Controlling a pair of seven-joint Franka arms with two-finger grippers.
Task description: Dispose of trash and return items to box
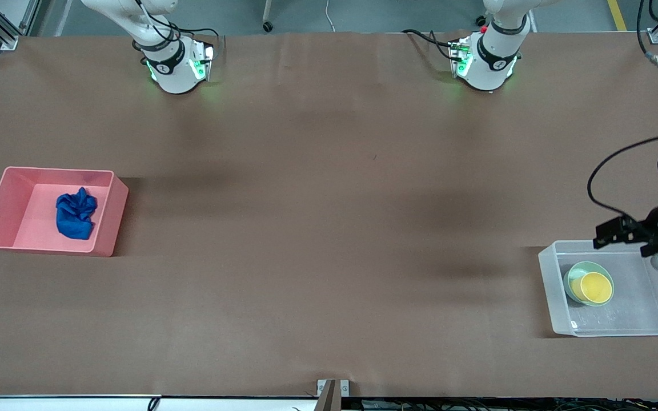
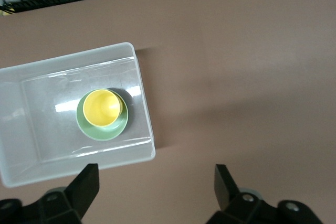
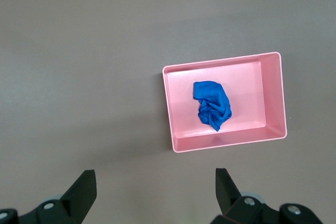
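The deep blue fabric lump [image 1: 76,214] lies in the pink tub [image 1: 111,220] toward the right arm's end of the table; the right wrist view shows it too [image 3: 212,104]. The yellow cup [image 1: 596,287] stands inside the mint-green bowl [image 1: 576,275], and both sit in the clear plastic box [image 1: 550,297] toward the left arm's end. My left gripper [image 1: 629,237] hangs open and empty over the box's edge that lies farther from the front camera; its wrist view [image 2: 156,174] shows the cup [image 2: 102,107], bowl [image 2: 116,128] and box [image 2: 148,124]. My right gripper [image 3: 156,179] is open and empty, high above bare table beside the pink tub [image 3: 167,108]; only a bit of it shows at the front view's left edge.
The brown table [image 1: 329,228] stretches between the two tubs. Both arm bases [image 1: 172,63] stand along the edge farthest from the front camera. Cables [image 1: 620,157] hang near the left arm above the box.
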